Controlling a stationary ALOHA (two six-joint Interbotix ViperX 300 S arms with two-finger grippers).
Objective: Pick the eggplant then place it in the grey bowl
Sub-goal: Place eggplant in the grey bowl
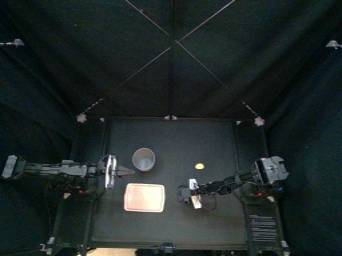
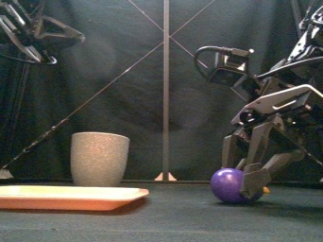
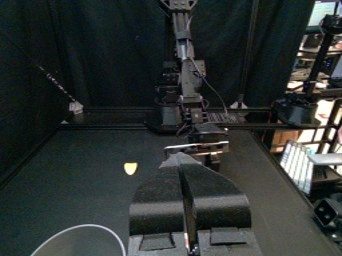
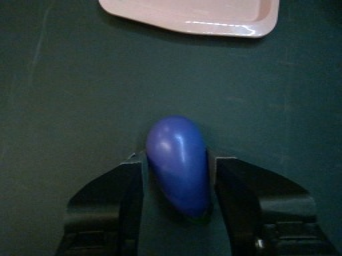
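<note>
Two arms, listed from the top view: the left arm rests at the left side of the table [image 1: 174, 135], its left pincer [image 1: 110, 172] just beside the tall grey speckled cup [image 1: 144, 158]. The right arm comes in from the right, with the right pincer [image 1: 195, 190] low over the table just right of the flat pink tray [image 1: 144, 198]. One small yellow toy [image 1: 201, 165] lies behind the right pincer, apart from it. The eggplant cannot be made out from above. Front view: the purple eggplant [image 2: 229, 185] lies on the table at the right, well apart from the cup, which stands upright behind the tray at the left. The right pincer is down around the eggplant, one jaw overlapping its right side. Left wrist view: the left pincer is clenched, jaws together on nothing, with the pale cup rim near one corner and the yellow toy farther out on the table. Right wrist view: the eggplant lies lengthwise between the two jaws. The right pincer is released, one jaw close against the eggplant and a dark sliver showing at the other. The tray lies beyond the eggplant's tip, apart from it.
</note>
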